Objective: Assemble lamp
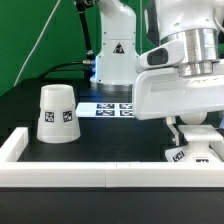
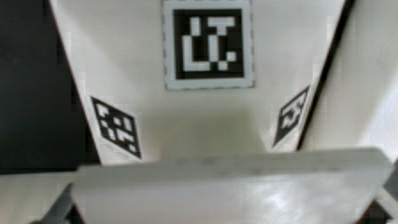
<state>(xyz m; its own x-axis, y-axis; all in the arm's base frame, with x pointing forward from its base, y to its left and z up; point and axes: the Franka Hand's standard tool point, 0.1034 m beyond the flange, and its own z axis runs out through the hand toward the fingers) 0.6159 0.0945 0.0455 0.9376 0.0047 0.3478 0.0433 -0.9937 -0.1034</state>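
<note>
The lamp base, a flat white block with square tags, lies at the exterior view's right, against the front rail. My gripper stands tilted over it with a finger down each side. In the wrist view the base fills the frame, and the bulb spans the whole gap between my gripper's jaws, which appear shut on it. The cone shade stands wide end down at the exterior view's left, apart from the gripper. The bulb is in my gripper, above the base.
The white rail border runs along the front and up the left side. The marker board lies flat on the black table behind the shade. My own arm's base stands at the back.
</note>
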